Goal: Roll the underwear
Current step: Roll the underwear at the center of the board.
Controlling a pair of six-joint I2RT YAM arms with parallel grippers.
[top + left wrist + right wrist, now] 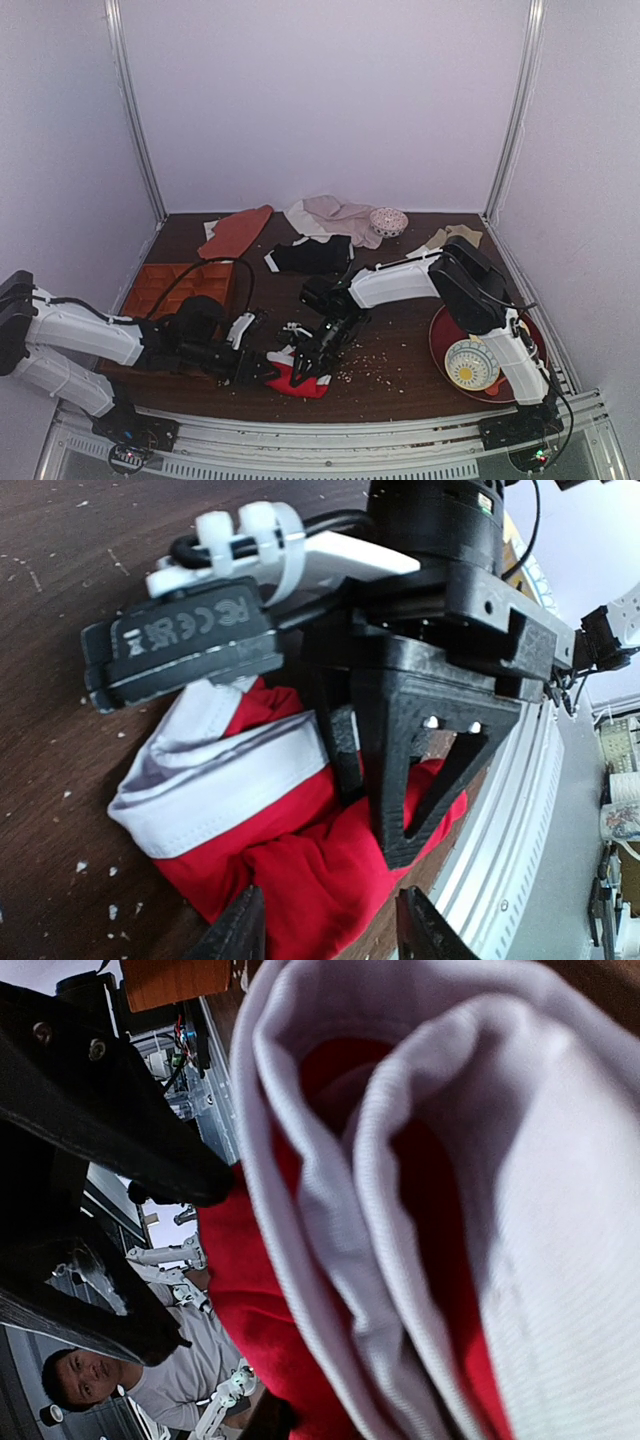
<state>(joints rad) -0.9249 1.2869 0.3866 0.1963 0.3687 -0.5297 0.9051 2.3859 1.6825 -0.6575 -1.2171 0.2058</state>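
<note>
The red underwear (pixel 303 382) lies bunched near the table's front edge, its white waistband (pixel 225 775) folded over on the left. In the left wrist view my left gripper (pixel 330 935) stands open, its two fingertips either side of the red fabric (pixel 300 870). My right gripper (pixel 315 358) reaches down from the right, and its black fingers (pixel 400 780) stand close together, pinched into the red cloth. Layered folds of the underwear (pixel 420 1210), red and white, fill the right wrist view, hiding most of that gripper's fingers.
Black briefs (pixel 312 255), a beige garment (pixel 335 215), an orange-red cloth (pixel 238 232) and a patterned bowl (pixel 388 221) lie at the back. A wooden compartment tray (pixel 165 285) sits left, a red plate (pixel 437 345) with a bowl (pixel 470 363) right. The white front rail (pixel 520 810) runs beside the underwear.
</note>
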